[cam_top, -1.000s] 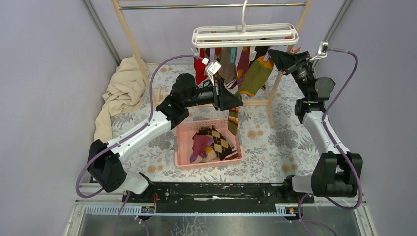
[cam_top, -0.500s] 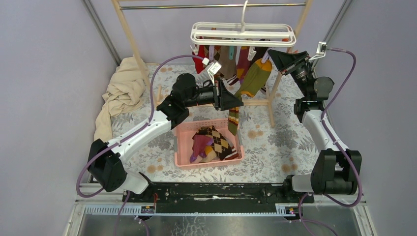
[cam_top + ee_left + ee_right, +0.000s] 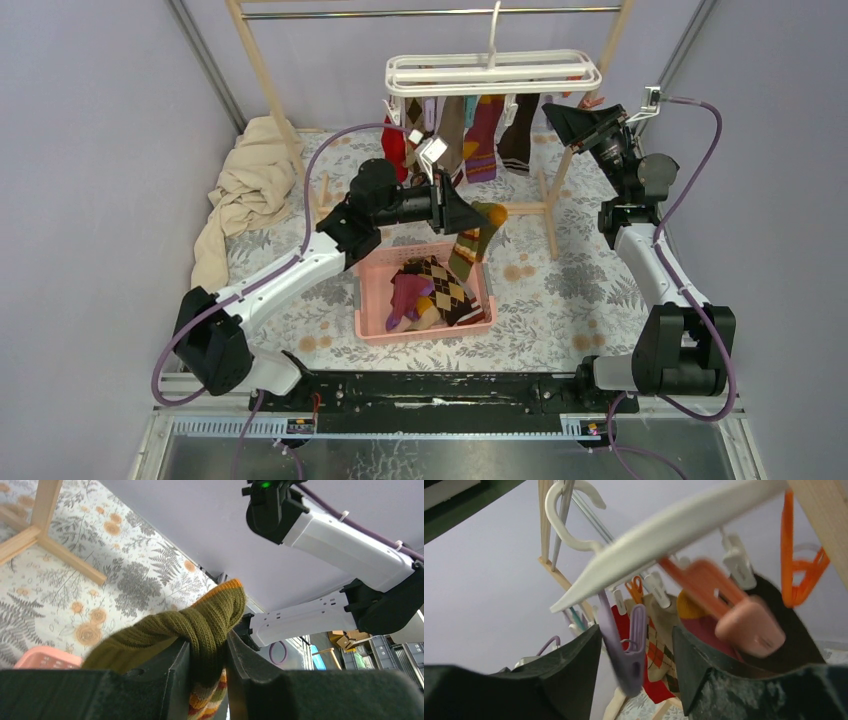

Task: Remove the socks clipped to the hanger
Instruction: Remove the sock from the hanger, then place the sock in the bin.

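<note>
The white hanger [image 3: 493, 72] hangs by its hook from the metal rail. Several socks [image 3: 483, 130] stay clipped under it: red, argyle, beige, maroon and dark brown. My left gripper [image 3: 470, 218] is shut on an olive sock with a striped end [image 3: 468, 245], free of the hanger, above the pink basket. In the left wrist view the olive sock [image 3: 200, 625] is pinched between my fingers [image 3: 207, 662]. My right gripper [image 3: 556, 116] is open at the hanger's right end. In the right wrist view a purple clip [image 3: 626, 650] dangles between its jaws [image 3: 636, 665], untouched.
The pink basket [image 3: 372, 290] below holds argyle and purple socks [image 3: 440, 285]. A wooden-post rack [image 3: 548, 205] carries the rail. A beige cloth [image 3: 250, 180] lies at the left. Orange clips [image 3: 796, 570] hang near my right gripper.
The olive sock came off its clip. My left gripper pulled it down toward the basket. The hanger swung back left and levelled. The right gripper barely moved.
</note>
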`<state>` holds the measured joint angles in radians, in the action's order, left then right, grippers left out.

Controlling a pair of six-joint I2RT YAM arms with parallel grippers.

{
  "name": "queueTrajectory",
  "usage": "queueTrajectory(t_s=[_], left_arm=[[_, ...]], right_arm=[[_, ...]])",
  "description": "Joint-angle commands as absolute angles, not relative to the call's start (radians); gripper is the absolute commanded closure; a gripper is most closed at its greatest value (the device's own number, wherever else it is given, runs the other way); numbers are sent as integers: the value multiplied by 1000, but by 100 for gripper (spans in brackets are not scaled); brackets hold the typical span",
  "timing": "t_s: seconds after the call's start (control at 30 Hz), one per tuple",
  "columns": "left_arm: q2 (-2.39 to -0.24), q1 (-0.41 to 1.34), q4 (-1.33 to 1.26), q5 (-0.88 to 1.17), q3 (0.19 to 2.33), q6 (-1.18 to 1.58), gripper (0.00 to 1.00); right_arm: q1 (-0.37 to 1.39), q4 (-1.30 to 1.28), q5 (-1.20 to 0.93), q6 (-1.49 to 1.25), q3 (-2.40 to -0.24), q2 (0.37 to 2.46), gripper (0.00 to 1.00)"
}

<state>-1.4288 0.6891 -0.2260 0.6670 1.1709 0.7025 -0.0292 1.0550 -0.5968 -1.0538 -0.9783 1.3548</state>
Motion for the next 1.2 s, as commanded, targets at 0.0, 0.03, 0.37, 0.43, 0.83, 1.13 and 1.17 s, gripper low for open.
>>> queueTrajectory(t_s=[0.0, 0.03, 0.37, 0.43, 0.83, 1.13, 1.17], left_arm=[[-1345, 694, -185, 634, 1119, 669, 65], [-1331, 694, -165, 621, 1107, 661, 64], [-1180, 720, 95, 403, 1025, 582, 57], [-1162, 734, 133, 357, 1007, 573, 56], [-1062, 759, 146, 82, 748, 621, 50], [-1052, 758, 208, -191, 639, 691, 45], [-1043, 759, 211, -196, 631, 698, 42]], right_arm=[[-34, 1054, -628, -1054, -991, 1315, 37], [-34, 1043, -632, -1054, -983, 1307, 35], [-34, 803, -669, -973, -868, 1142, 31], [-34, 714, -672, -932, -848, 1090, 31], [-34, 471, -770, -859, -705, 895, 30], [-32, 301, -811, -770, -660, 837, 29], [-30, 285, -814, -761, -656, 835, 29]])
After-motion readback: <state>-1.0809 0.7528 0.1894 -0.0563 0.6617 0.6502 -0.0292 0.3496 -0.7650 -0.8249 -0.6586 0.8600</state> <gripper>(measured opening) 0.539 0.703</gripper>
